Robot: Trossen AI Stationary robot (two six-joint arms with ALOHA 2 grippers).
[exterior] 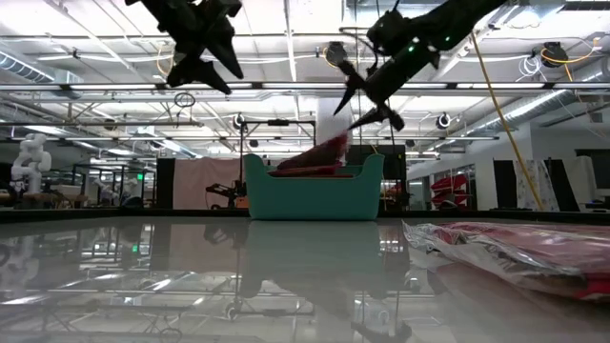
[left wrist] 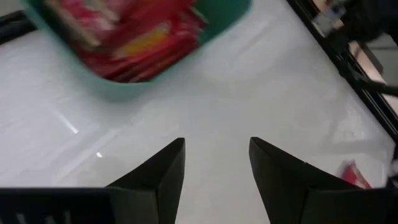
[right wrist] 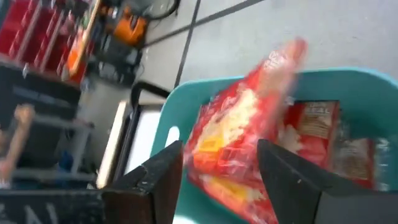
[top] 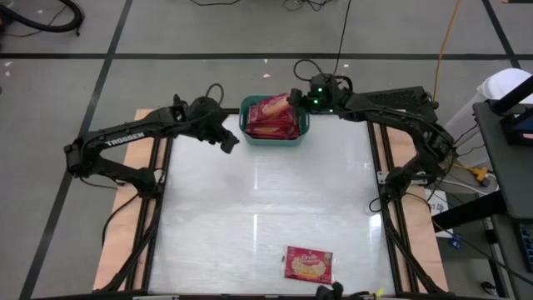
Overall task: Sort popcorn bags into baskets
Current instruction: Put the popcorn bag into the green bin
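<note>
A: Teal plastic tub, rounded corners, rolled rim, at the middle of the table's far edge. Red glossy packets heaped inside, yellow popcorn print up.

B: Right gripper?

A: Above the tub's far right corner, arm bent in from the right side. Fingers apart. A crinkly red bag sits between them in the right wrist view, tilted, over the tub and the packets already in it. Blurred; can't tell if the fingers touch it.

B: Low view agree?

A: Yes. Right gripper open and angled down above the tub; a bag tilted just under it, poking above the rim.

B: Left?

A: Left gripper hovers just left of the tub, off the table, arm reaching in from the left edge. Fingers apart, nothing between them; glossy white tabletop below. Tub just ahead of it.

B: Anything left out on the table?

A: One flat rectangular bag near the front edge, right of centre, picture side up. Well apart from both grippers. Low view shows it lying flat, wrinkled foil.
</note>
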